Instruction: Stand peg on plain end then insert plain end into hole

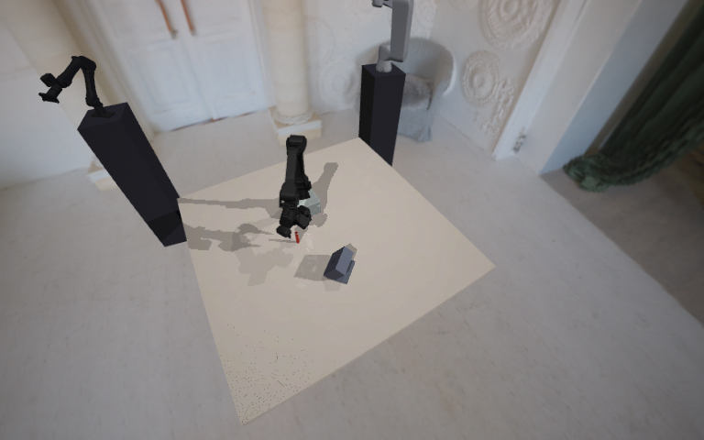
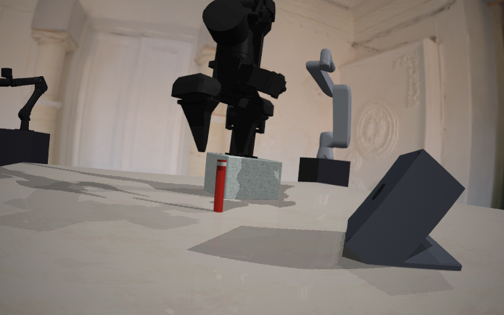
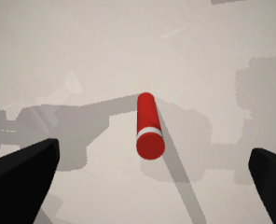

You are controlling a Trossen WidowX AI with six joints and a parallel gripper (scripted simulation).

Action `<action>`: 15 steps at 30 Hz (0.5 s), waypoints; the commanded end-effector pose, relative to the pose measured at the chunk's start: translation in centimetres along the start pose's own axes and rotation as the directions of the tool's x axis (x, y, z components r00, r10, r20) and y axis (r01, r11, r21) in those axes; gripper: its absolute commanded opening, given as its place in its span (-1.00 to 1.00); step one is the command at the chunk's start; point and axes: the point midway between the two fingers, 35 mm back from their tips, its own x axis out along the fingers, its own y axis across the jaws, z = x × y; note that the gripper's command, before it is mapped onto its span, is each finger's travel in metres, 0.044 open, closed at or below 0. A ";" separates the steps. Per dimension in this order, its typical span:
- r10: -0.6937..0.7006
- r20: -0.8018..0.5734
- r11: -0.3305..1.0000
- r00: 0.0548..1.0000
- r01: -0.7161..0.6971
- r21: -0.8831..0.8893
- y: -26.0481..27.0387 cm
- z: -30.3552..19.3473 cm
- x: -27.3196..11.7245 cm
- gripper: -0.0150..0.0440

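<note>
Jaws (image 1: 292, 227) (image 2: 222, 151) spread wide, touching nothing, hang above the red peg (image 1: 297, 237) (image 2: 218, 187) (image 3: 148, 121), which stands upright on the table (image 1: 400, 228) (image 2: 130, 273) (image 3: 101, 37), white band uppermost. Below and well to one side of the jaws sits the sloped panel (image 1: 339, 263) (image 2: 403, 207), its hole (image 2: 378, 191) holding no peg. Behind the jaws, a pale speckled block (image 1: 312, 204) (image 2: 260, 179) carries the arm (image 1: 292, 169) (image 2: 239, 50).

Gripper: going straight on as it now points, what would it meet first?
Probably the peg's banded top, roughly between the open fingers; depth is unclear, so it might pass around it towards the table.
</note>
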 end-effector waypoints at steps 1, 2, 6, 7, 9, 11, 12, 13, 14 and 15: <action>0.002 -0.005 1.000 1.000 -0.002 0.004 0.1 -0.1 0.9 1.00; 0.002 -0.005 1.000 1.000 -0.002 0.004 0.0 -0.1 1.0 1.00; 0.002 -0.005 1.000 1.000 -0.002 0.004 0.0 -0.1 1.7 1.00; 0.002 -0.005 1.000 1.000 -0.002 0.004 0.0 -0.1 1.9 1.00; 0.002 -0.005 1.000 1.000 -0.002 0.004 0.0 -0.1 2.2 1.00; 0.002 -0.005 1.000 1.000 -0.002 0.004 0.0 -0.1 2.5 1.00; 0.002 -0.005 1.000 1.000 -0.002 0.004 0.0 -0.1 2.7 1.00; 0.002 -0.005 1.000 1.000 -0.002 0.004 0.1 -0.1 2.8 1.00; 0.003 -0.005 1.000 1.000 -0.002 0.004 0.1 -0.1 3.0 1.00; 0.003 -0.005 1.000 1.000 -0.003 0.004 0.1 -0.1 3.2 1.00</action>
